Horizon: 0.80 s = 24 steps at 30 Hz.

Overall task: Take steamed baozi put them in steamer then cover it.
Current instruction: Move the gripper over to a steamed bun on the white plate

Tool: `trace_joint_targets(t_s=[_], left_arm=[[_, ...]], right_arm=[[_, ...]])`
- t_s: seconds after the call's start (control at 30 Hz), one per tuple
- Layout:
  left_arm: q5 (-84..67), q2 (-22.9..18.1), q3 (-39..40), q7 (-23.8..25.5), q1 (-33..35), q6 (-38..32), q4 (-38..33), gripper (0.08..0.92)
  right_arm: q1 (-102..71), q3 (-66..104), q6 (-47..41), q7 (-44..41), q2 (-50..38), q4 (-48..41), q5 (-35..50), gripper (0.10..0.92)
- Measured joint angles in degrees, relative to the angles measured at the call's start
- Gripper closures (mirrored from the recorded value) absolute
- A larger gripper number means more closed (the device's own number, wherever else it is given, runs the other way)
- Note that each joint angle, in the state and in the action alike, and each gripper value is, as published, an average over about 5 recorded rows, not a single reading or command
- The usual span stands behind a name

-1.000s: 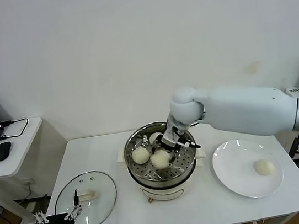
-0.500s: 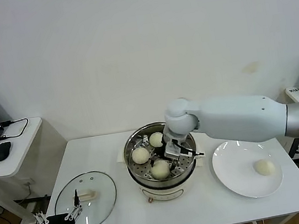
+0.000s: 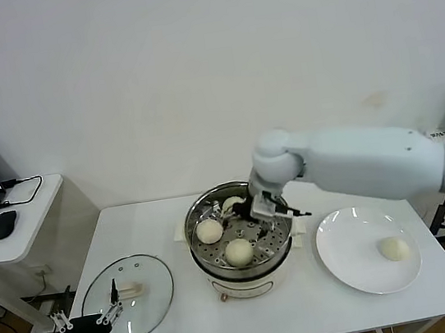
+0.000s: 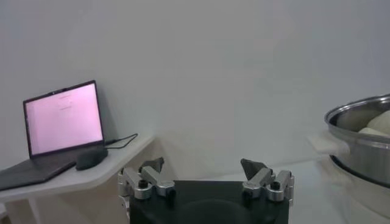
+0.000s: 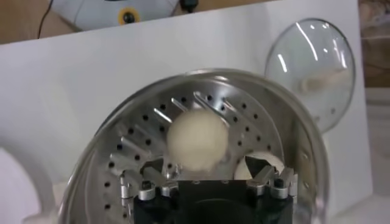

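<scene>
- Right gripper point(image 3: 263, 208): above the steamer point(image 3: 246, 272), over the far right part of its perforated tray, fingers spread, holding nothing.
- Three steamed baozi on the tray: one near left point(image 3: 209, 230), one front centre point(image 3: 239, 251), one at the far side point(image 3: 232, 205), partly hidden by the gripper.
- Fourth baozi point(image 3: 394, 248) lies on the white plate point(image 3: 344, 265), right of the steamer.
- Steamer rim rings the gripper closely; bare tray shows on the right.
- Cover point(image 3: 153, 288) lies flat on the table's left, well apart from the steamer.
- Left gripper point(image 3: 84, 321): raised at the table's front left corner, fingers spread, empty.
- Laptop point(image 4: 61, 122) and mouse point(image 3: 2, 224) on a side desk far left.
- No legible writing.
</scene>
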Motion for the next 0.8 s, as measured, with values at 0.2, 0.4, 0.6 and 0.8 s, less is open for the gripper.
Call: trace_joint_targets(t_s=[0.2,0.4,0.6,0.8], left_arm=[[-0.1,0.9,0.6,0.1,-0.7,0.2,0.2,0.177],[-0.2,1.5,1.5,0.2,-1.5,0.2,0.7,0.177],[-0.2,2.3,2.4,0.2,-2.3,0.5,0.7,0.177],[0.0,2.6,3.2,0.2,-2.4,0.7,0.8,0.177]], right_arm=[[2.1,0.6,-9.5,-0.1,-6.8,2.1,3.5,0.203],[0.9,2.9,-18.2,-0.3,-15.6,4.0,4.7,0.203],[-6.0,9.1,-22.4,-1.1,-23.8,3.9,3.5,0.202],[-18.4,19.2,-24.1,-1.7,-29.9,2.6,0.6,0.203]])
